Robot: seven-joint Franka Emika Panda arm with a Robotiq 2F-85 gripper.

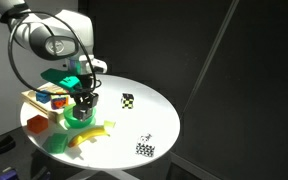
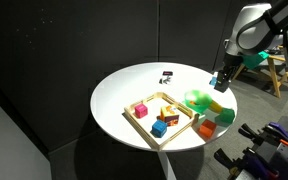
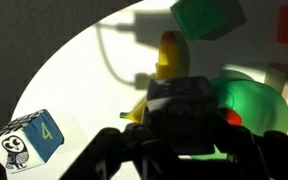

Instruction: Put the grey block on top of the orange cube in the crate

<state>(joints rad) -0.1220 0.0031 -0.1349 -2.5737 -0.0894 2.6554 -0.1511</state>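
In an exterior view: claw [image 1: 84, 98] hangs over the green bowl [image 1: 76, 118], with the crate [image 1: 31, 97] just beside.

In an exterior view: here the crate's inside is visible. The orange cube [image 2: 170, 113] is crowded by the red block [image 2: 140, 110] and the blue block [image 2: 159, 127]. Risk: clipping a neighbour, or an off-centre drop that topples.

Wrist view: claw clenched on a shadowed boxy piece, apparently the grey block [image 3: 187, 108]. Crate only partly shown.

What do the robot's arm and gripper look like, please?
The arm is glossy white, made of rounded, bulbous segments, with a grey round cap at one joint. Black cables loop beside it. The gripper is black, with angular linked fingers. No markings are legible.
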